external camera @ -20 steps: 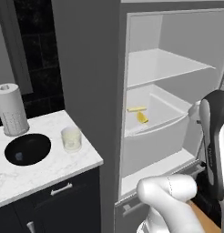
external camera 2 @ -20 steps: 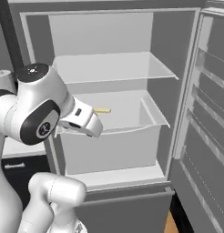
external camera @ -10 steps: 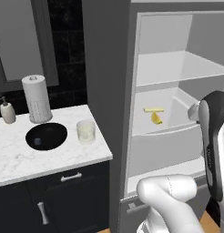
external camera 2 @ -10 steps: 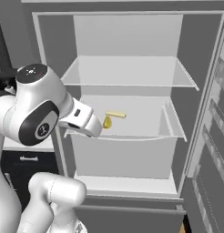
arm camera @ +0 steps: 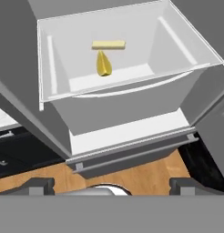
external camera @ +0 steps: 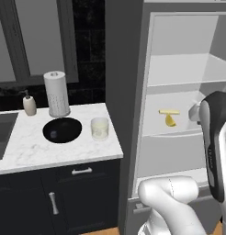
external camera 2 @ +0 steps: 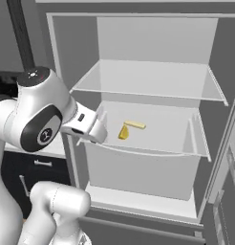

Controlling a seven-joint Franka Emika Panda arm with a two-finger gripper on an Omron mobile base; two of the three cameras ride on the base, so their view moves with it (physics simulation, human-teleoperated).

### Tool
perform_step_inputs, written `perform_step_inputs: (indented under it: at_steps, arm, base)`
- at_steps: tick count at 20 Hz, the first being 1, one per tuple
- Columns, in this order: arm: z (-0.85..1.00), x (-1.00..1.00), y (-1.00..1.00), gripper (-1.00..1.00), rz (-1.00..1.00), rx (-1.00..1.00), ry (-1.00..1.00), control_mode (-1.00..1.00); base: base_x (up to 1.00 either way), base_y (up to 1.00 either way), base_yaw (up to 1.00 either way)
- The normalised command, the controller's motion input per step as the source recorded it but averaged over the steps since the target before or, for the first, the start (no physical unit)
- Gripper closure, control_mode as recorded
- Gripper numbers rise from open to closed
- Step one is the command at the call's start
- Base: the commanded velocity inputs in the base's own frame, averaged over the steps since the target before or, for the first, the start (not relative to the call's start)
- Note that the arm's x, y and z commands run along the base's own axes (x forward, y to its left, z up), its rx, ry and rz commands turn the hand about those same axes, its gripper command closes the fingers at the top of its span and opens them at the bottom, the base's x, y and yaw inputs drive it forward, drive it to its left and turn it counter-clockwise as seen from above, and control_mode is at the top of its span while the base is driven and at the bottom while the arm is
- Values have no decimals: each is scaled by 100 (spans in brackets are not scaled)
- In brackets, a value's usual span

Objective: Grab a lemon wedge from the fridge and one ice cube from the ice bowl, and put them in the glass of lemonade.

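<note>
Pincer (arm camera: pixel 108 184) spread wide, apparently empty; fridge (external camera 2: pixel 153 129) shelf holds lemon wedge (arm camera: pixel 103 64) (beside yellow stick (arm camera: pixel 108 44)).

Fridge shelf (arm camera: pixel 132 77) — lemon wedge (arm camera: pixel 103 63), pale yellow stick (arm camera: pixel 108 44), seemingly touching.

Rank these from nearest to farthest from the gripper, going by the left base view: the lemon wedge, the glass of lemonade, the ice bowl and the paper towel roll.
1. The lemon wedge, in the open fridge tray, just left of the gripper.
2. The glass of lemonade, on the counter beside the fridge.
3. The ice bowl, left of the glass.
4. The paper towel roll, behind the bowl by the wall.
</note>
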Motion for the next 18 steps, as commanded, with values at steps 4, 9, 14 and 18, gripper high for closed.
perform_step_inputs:
  at_steps: [4, 9, 14, 18]
  arm:
    - [0, 0, 0, -100, 0, 0, 0, 100]
    - [-8, 14, -25, -100, 9, 0, 0, -100]
    - [-16, 32, -1, -100, 6, 0, -1, -100]
    - [-29, 44, 0, -100, 2, -1, 0, -100]
  base:
    - [1, -40, 11]
    - [0, 0, 0]
    - [0, 0, 0]
    - [0, 0, 0]
